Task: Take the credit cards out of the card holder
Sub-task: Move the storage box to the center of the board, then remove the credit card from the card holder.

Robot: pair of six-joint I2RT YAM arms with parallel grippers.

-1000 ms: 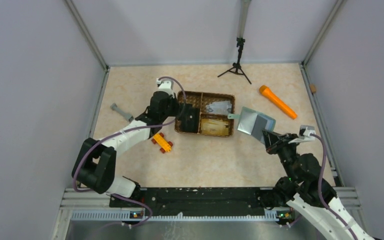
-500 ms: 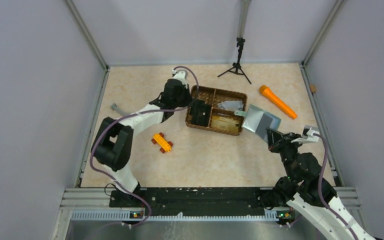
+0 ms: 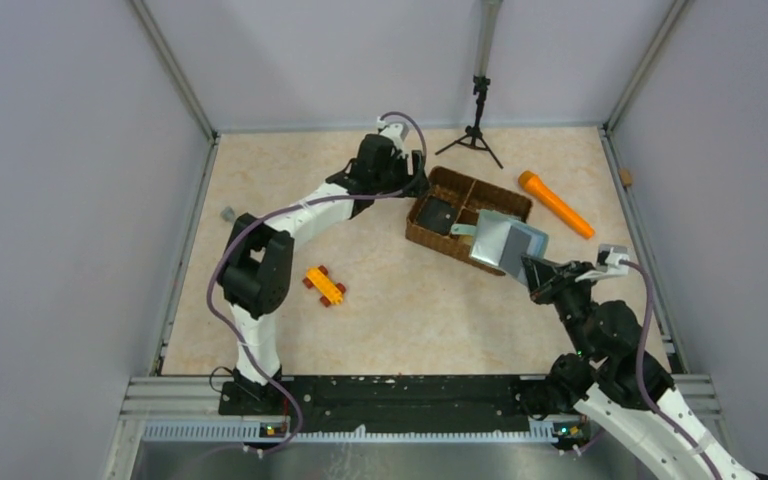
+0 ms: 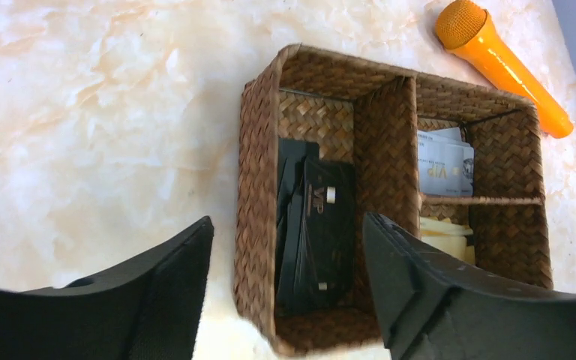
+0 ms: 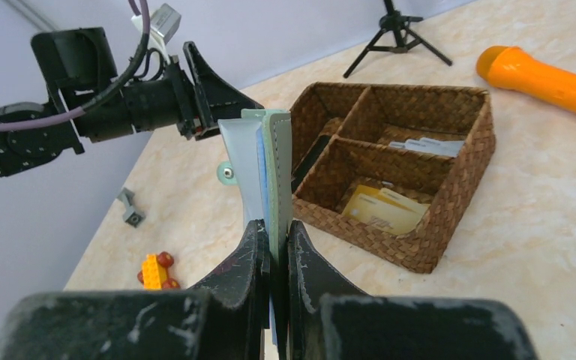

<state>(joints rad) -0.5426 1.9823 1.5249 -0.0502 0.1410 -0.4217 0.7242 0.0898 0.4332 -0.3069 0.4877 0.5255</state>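
From above, your right fingers are clenched on the near corner of the card holder, which overlaps the near-right side of the brown basket. Your left fingers sit at the basket's far-left corner.

In the left wrist view, those fingers are spread wide with nothing between them, above the compartment of black cards. White cards lie in another compartment.

In the right wrist view, the holder stands upright, pinched at its lower edge. A blue edge shows between its leaves, likely a card left to pull, so you look to be between extractions. Next, bring the left fingers across to the holder's top, grip the holder itself, and then let the right grip open.
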